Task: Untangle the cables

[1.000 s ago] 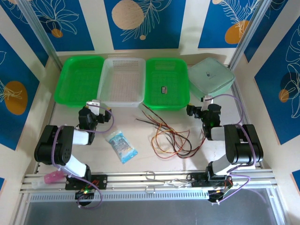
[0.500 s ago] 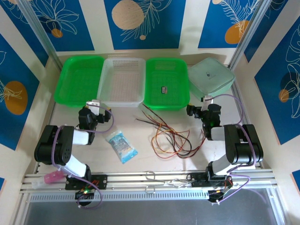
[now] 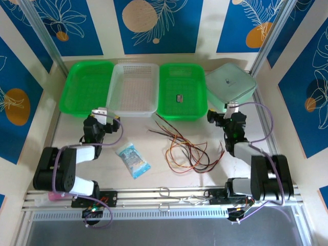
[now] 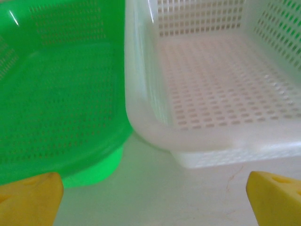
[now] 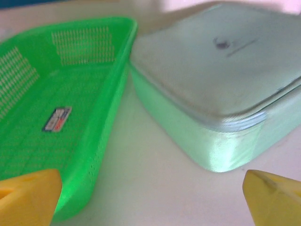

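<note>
Cables (image 3: pixel 187 151), thin red, brown, orange and yellow wires, lie tangled mid-table (image 3: pixel 154 175) between the arms. Left gripper (image 3: pixel 101 117) gapes wide. Behind stand three perforated plastic trays: green tray (image 3: pixel 69 102), white tray (image 3: pixel 116 104), second green tray (image 3: pixel 163 110) holding one small dark tag (image 3: pixel 180 98). Then one pale green soft case (image 3: pixel 230 84). Right gripper (image 3: pixel 219 115) gapes too.

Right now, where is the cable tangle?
In the top view the cables lie on the table right of centre, just in front of the right-hand green tray, with the blue packet to their left.
</note>
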Action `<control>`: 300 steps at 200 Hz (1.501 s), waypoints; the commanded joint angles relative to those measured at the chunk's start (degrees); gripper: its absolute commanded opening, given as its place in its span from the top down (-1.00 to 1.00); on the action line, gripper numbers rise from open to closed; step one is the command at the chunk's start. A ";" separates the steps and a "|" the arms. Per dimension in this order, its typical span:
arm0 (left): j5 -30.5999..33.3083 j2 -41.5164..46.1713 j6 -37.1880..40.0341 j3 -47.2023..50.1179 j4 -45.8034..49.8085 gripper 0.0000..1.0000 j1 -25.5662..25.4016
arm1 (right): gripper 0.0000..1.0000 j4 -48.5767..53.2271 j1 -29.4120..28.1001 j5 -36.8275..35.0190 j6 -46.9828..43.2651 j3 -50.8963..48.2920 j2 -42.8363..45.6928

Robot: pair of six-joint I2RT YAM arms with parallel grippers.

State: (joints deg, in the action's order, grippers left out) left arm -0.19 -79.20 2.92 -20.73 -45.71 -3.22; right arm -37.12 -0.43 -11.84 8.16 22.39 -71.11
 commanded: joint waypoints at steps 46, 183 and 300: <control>15.57 11.78 2.33 -9.22 20.97 -0.99 -8.43 | -0.98 47.12 -4.11 -10.36 25.21 14.48 12.36; 18.86 14.16 -16.64 -17.68 49.30 -0.99 -26.51 | -0.35 64.07 -42.25 9.67 9.81 17.98 6.80; 13.41 22.76 -25.13 -13.65 55.08 -0.81 -28.24 | 0.25 56.47 -49.45 5.59 13.63 22.92 -18.83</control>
State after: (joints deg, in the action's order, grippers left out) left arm 13.69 -59.61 -19.92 -36.62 7.75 -30.92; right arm 18.63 -48.99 -3.99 21.04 41.93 -86.52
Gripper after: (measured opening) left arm 0.924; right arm 0.391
